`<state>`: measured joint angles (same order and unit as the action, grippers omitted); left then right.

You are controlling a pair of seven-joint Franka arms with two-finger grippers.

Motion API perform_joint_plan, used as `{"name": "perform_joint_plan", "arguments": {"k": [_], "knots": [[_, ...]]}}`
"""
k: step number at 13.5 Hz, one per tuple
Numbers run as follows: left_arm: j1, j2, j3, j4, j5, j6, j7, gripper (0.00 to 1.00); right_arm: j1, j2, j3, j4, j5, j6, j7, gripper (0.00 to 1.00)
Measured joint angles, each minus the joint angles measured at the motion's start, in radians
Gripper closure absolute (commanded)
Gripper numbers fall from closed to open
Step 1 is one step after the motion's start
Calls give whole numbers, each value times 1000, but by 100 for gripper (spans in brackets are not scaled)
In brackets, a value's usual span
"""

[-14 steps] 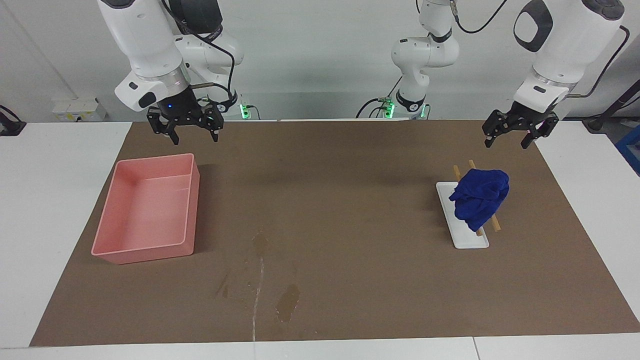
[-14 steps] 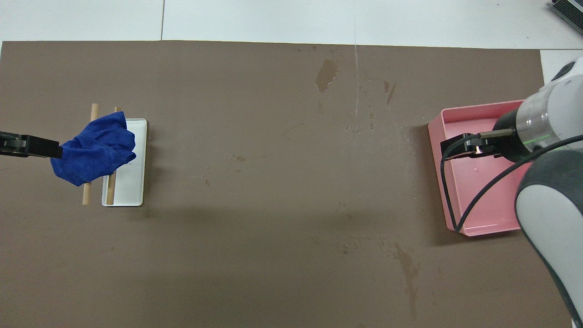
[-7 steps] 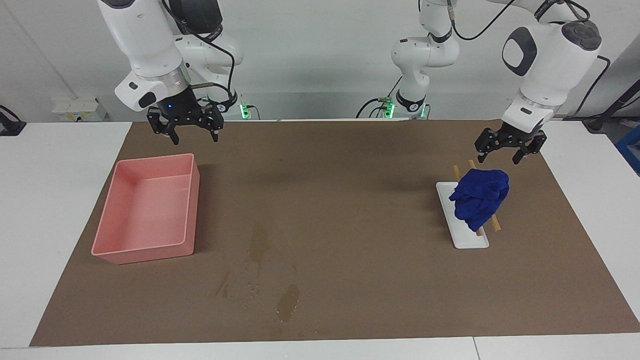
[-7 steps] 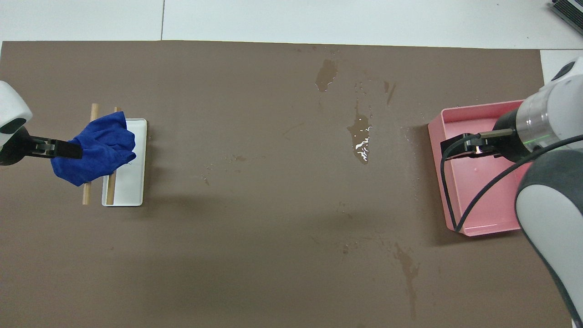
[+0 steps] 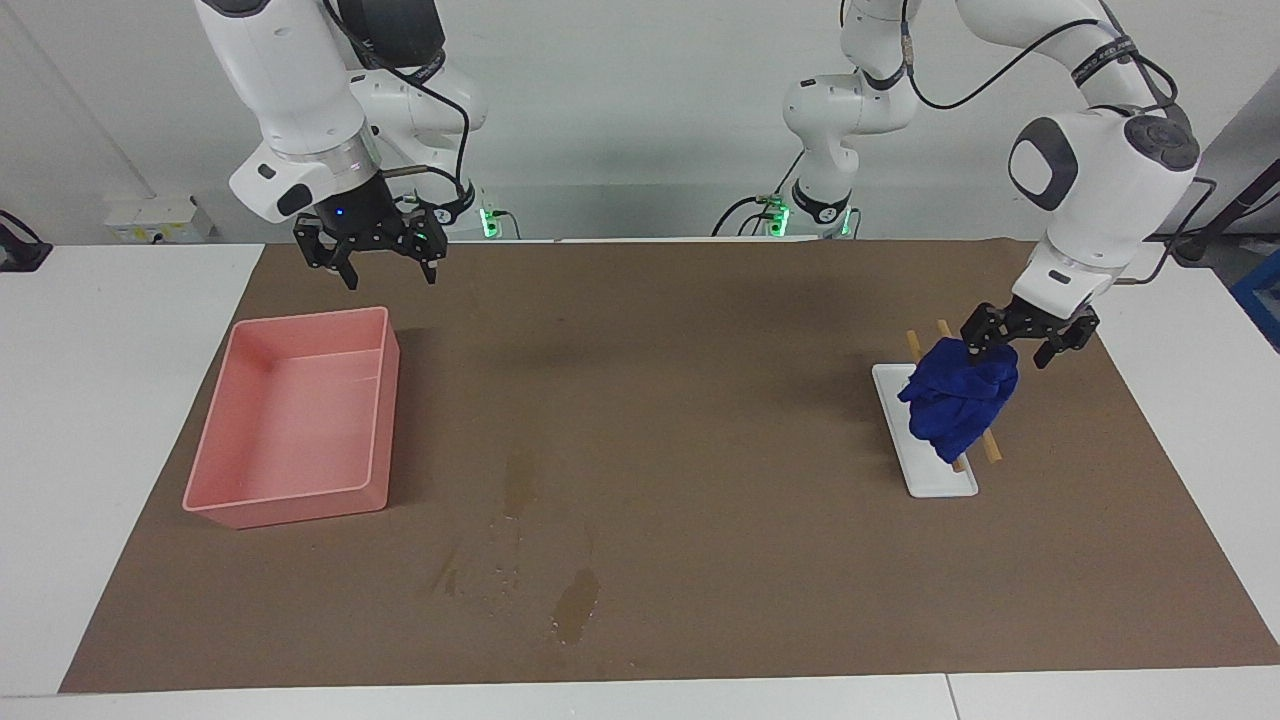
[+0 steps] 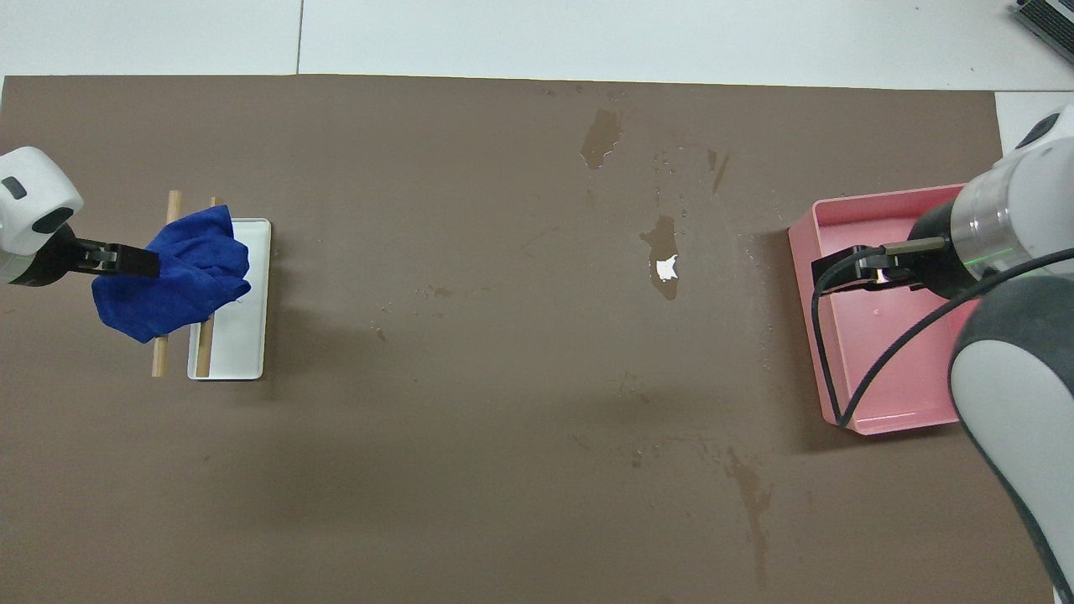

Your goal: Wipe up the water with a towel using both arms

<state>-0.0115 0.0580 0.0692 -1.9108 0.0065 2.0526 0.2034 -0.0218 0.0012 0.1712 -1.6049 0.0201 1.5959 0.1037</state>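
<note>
Two grippers spread: left gripper (image 5: pixel 1026 345) straddling towel (image 5: pixel 958 395) top, grasp step; next, close, lift, carry to water (image 5: pixel 575 605). Right gripper (image 5: pixel 382 262) waiting above tub (image 5: pixel 290 500).

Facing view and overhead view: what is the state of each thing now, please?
Towel: bunched, draped on wooden sticks over the white tray.
Left pincer: open, at the towel's top.
Right pincer: open, waiting above the mat.
Pink tub: empty.
Water: unwiped.

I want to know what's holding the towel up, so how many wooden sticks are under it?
2. Both wooden sticks lie side by side, one on the white tray and one next to it, under the blue towel, at the left arm's end of the table.
</note>
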Motion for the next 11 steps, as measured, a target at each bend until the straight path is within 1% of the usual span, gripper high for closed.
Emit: {"name": "perform_joint_plan", "arguments": {"k": [1,2,3,4,6,7,11], "knots": [[0,6,-1,-17,0,18,0,0,0,0,0,0,0,0,0,0],[0,6,-2,-34,0,28,0,3,0,0,0,0,0,0,0,0],[0,6,-3,-45,0,31,0,15,0,0,0,0,0,0,0,0],[0,6,-3,-51,0,31,0,40,0,0,0,0,0,0,0,0],[0,4,-4,-53,-1,27,0,97,0,0,0,0,0,0,0,0],[0,3,-4,-53,-2,25,0,100,0,0,0,0,0,0,0,0],[-2,-11,-10,-52,-8,2,-36,100,0,0,0,0,0,0,0,0]]}}
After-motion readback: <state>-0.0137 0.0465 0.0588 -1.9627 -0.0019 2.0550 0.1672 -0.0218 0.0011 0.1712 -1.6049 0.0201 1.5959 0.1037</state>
